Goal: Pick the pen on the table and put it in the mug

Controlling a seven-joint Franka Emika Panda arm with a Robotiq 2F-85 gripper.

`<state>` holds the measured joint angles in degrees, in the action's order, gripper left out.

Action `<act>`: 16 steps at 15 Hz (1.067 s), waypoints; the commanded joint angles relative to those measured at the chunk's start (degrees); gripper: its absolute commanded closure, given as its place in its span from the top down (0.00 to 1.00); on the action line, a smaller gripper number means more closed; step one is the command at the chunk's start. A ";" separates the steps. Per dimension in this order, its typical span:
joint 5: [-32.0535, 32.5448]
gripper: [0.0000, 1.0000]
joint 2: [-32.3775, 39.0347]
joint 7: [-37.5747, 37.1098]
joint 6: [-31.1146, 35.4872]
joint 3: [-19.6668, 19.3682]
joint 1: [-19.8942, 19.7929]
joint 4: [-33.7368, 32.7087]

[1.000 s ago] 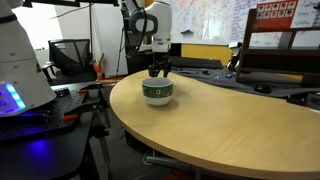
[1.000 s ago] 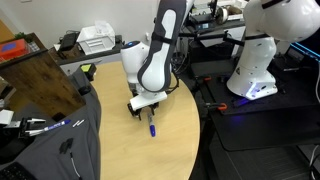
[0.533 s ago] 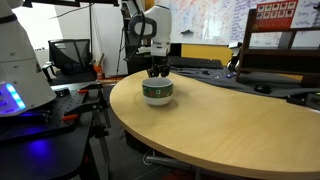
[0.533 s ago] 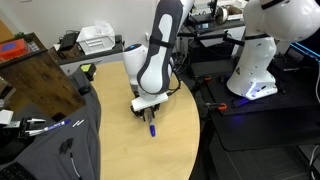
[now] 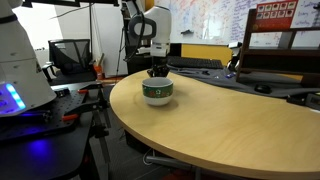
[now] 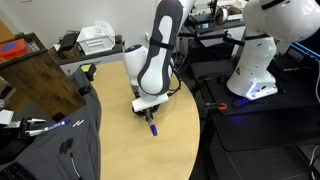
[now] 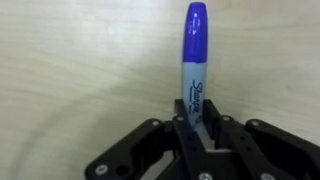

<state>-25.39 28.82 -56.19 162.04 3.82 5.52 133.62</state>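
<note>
Blue and grey plastic with a slick round barrel, the pen [image 7: 194, 60] looks light, stiff and apt to swivel. It stands mid-frame in the wrist view, clamped at its lower end by the closed fingers [image 7: 216, 132] over the wooden surface [image 7: 70, 70]. A hold nearer its middle would seem steadier for the mug [image 5: 157, 92], centre-left in an exterior view.

White machine with blue light [image 6: 255, 55], black chair [image 5: 68, 57], wooden box [image 6: 40, 80]
</note>
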 commanded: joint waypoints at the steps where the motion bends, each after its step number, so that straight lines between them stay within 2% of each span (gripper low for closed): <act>1: 3.11 0.06 -5.17 -2.28 -1.60 -5.53 5.14 2.94; 4: 6.25 0.06 -11.43 -2.73 -2.96 -8.60 6.98 5.74; 7: 16.04 0.06 -18.21 -10.86 -5.40 -14.04 9.88 9.15; 9: 29.66 0.06 -21.88 -23.99 -7.44 -18.71 11.05 11.06; 10: 35.55 0.06 -23.87 -30.05 -9.79 -22.38 13.18 11.55; 12: 47.98 0.06 -26.75 -41.78 -15.17 -25.35 13.60 10.73; 14: 58.90 0.06 -29.72 -53.21 -21.57 -24.87 13.69 8.97; 15: 63.25 0.06 -31.03 -57.79 -24.86 -17.14 6.84 8.09; 16: 65.74 0.06 -31.96 -61.38 -28.62 -14.73 5.81 7.22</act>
<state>32.61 -0.35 -106.65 142.27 -18.96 16.65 142.65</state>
